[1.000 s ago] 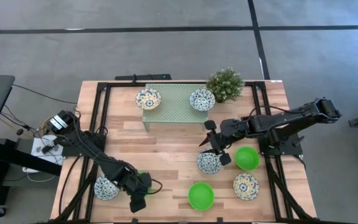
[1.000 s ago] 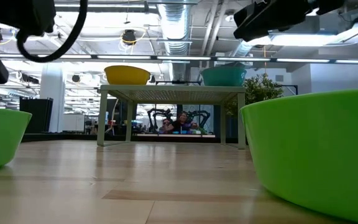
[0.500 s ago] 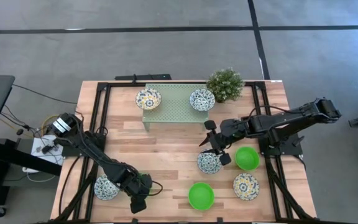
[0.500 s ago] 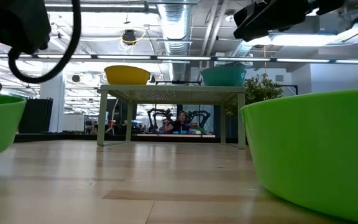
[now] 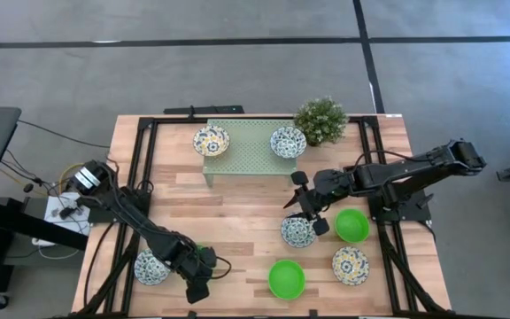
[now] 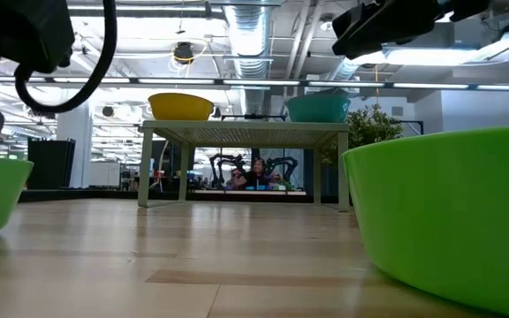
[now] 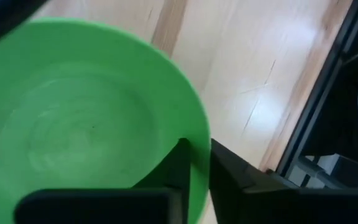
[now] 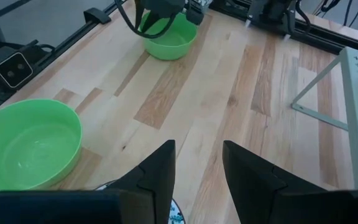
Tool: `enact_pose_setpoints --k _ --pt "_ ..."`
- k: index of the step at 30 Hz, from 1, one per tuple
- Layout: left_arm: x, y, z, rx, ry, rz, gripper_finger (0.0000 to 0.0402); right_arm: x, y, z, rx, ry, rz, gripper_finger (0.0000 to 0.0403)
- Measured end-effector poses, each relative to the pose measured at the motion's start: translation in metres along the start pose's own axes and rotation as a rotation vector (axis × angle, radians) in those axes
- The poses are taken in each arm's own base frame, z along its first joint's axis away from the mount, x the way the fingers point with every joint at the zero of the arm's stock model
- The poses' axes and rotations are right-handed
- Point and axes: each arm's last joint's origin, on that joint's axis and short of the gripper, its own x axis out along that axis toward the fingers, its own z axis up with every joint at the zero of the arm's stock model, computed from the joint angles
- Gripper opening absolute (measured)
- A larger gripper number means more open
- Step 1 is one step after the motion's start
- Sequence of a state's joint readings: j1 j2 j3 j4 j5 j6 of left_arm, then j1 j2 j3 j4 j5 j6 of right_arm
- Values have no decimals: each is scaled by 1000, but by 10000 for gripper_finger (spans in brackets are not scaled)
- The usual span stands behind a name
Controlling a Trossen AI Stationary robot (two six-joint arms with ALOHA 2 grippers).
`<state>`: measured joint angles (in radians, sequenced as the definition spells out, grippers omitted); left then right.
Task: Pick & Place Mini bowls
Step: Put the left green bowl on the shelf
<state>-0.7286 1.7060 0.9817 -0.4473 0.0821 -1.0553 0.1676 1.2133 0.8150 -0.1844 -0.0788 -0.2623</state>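
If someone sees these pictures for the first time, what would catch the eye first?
Probably the left gripper, pinching the rim of a plain bright green mini bowl at the table's front left. Next, the right gripper, open above a white blue-patterned mini bowl at centre right, beside two more bright green bowls.

Left arm reaches in from the tabletop's left edge and runs diagonally to the near-left area, wrist bent down. Left claw (image 5: 199, 266) is low over the surface, fingers (image 7: 180, 163) pinched on the rim of a green bowl (image 7: 86, 124), one inside the wall and one outside.

Right arm extends from the right side toward the middle, roughly level, forearm nearly straight. Right claw (image 5: 304, 208) hovers above the surface with fingers (image 8: 156, 168) spread apart, nothing between them.
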Motion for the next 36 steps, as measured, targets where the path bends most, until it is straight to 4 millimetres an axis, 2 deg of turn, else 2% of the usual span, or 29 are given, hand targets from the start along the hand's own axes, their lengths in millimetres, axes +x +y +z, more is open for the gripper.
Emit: enact_pose_setpoints --k 2,6,9,14,18,22,29,36 --pt "-6 0 1 6 -11 -11 16 0 0 0 0 0 0 129" --pt "-27 0 8 -8 -90 -50 11 0 0 0 0 0 0 129" --pt "-51 4 17 4 -199 -70 9 0 0 0 0 1 0 129" --pt "-95 14 36 162 -389 -43 6 0 0 0 0 1 0 129" --pt "-119 27 57 312 -443 54 6 0 0 0 0 2 0 129" --pt "-136 41 81 442 -417 184 6 0 0 0 0 2 1 129" --pt "-169 68 117 590 -449 365 7 0 0 0 -1 -6 -2 129" --pt "-187 106 141 627 -456 479 8 0 0 0 0 -6 -1 129"
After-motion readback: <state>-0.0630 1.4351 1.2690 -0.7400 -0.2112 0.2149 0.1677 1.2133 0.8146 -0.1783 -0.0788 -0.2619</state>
